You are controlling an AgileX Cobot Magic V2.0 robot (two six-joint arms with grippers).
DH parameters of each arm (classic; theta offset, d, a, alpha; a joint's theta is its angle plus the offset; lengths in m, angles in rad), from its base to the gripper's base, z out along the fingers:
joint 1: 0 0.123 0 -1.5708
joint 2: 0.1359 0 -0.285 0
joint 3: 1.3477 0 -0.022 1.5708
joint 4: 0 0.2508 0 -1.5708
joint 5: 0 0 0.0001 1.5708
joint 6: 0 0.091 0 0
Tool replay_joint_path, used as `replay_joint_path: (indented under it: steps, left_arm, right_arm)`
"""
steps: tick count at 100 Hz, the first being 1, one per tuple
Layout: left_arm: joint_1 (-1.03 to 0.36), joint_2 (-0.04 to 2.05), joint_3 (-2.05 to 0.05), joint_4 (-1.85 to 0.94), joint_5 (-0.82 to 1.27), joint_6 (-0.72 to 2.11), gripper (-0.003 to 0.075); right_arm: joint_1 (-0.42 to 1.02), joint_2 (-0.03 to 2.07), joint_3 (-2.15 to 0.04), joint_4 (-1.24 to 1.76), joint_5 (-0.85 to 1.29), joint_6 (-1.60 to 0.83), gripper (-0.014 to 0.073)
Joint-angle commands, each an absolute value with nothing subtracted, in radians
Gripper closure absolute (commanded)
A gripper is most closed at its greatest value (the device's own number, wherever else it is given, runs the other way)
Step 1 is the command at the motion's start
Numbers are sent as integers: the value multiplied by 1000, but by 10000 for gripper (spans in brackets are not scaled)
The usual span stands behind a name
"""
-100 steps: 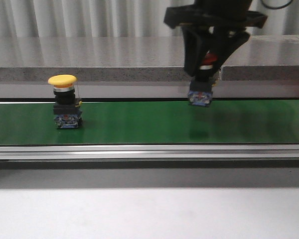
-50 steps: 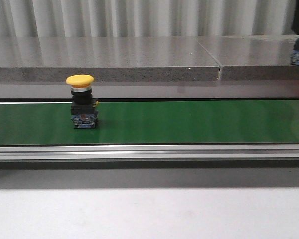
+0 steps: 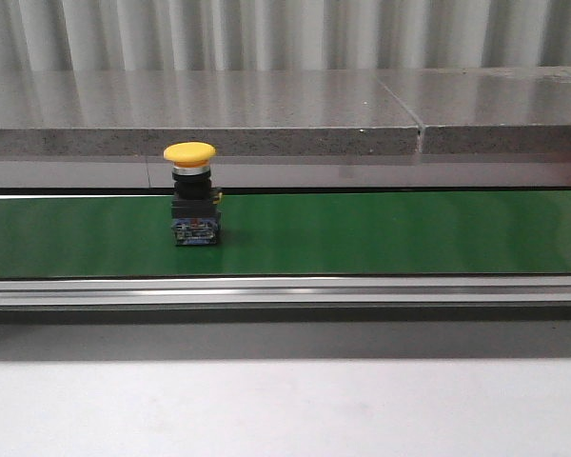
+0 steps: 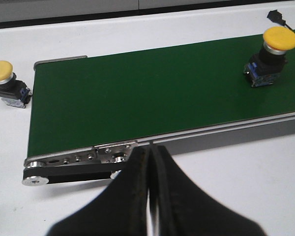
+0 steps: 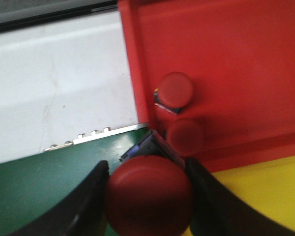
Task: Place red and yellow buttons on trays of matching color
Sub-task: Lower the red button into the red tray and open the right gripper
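Out front, a yellow button [image 3: 192, 206] with a domed mushroom cap stands upright on the matte green belt [image 3: 381, 233]. From the left wrist, the left gripper [image 4: 150, 196] has its black fingers pressed together, empty. From the right wrist, the right gripper [image 5: 148, 196] clamps a red button [image 5: 148, 202] near the glossy red tray [image 5: 236, 64], where two red buttons [image 5: 176, 89] sit.

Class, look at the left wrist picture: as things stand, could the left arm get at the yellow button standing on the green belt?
Probably yes. The yellow button stands upright and alone on the green belt, nothing over it, and the left gripper holds nothing, fingers shut.
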State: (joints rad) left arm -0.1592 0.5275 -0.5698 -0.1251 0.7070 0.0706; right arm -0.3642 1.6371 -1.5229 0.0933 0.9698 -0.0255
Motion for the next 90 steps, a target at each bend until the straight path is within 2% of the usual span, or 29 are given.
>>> replay_joint_path:
  steps: [1,29,68,90]
  left_arm:
    - [-167,529,-597,-137,636,70,740]
    - [-167,529,-597,-137,634,70,740]
    - [-167,529,-597,-137,634,70,740]
    - [-167,529,-597,-137,634,70,740]
  right_arm:
    - [-414,1604,-1556,87,913,8,357]
    - [-523,1671,-1556,87,854,119,357]
    - [-535,1800,-1557,88,685,146,357]
    - [-535,1915,-1643,105,709,146,357]
